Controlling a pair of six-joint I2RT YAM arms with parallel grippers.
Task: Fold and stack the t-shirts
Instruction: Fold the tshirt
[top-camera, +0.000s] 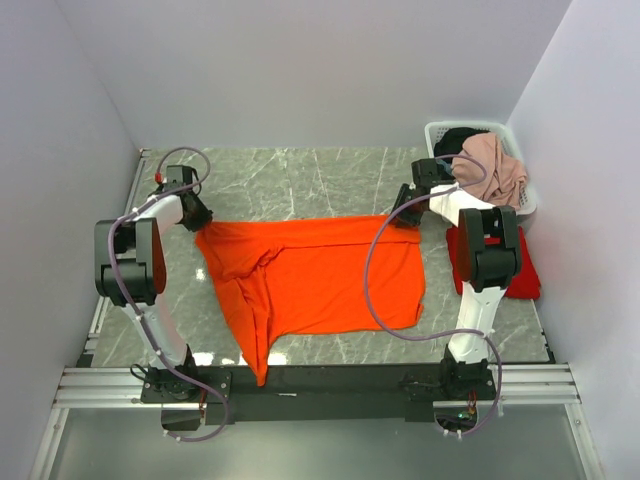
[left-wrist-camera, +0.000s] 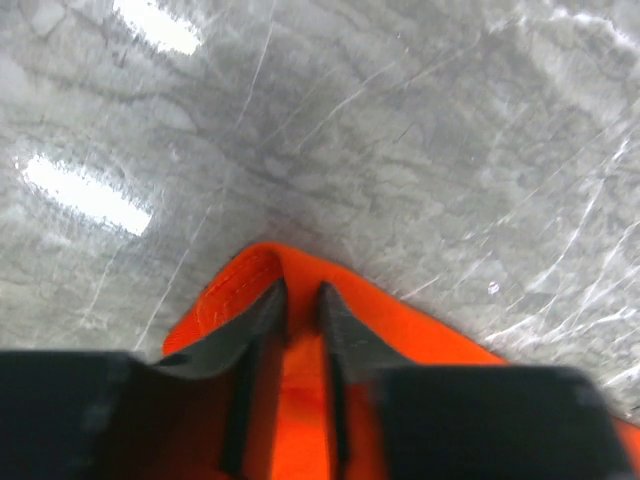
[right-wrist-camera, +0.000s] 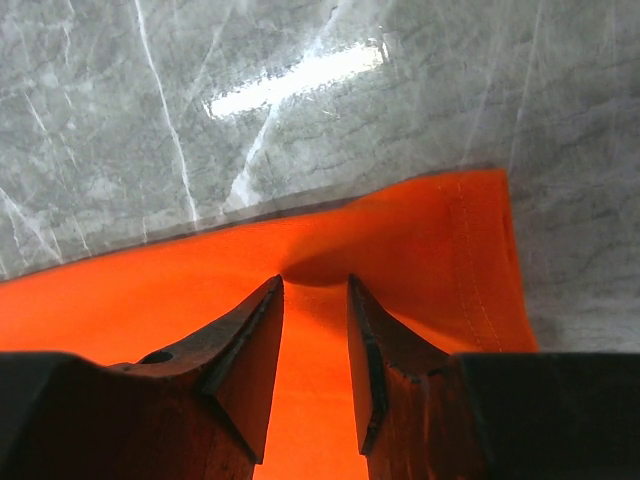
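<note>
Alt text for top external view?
An orange t-shirt lies on a marble table, its far left corner pinched by the left gripper and its far right corner under the part-open right gripper. A red t-shirt lies at the right, near a full white basket.

Arm hardware, both units
Left white-and-black jointed arm (top-camera: 133, 262) and matching right arm (top-camera: 487, 252): looping lilac cables (top-camera: 372, 272), black wedge-shaped fingers (right-wrist-camera: 245, 365).
</note>
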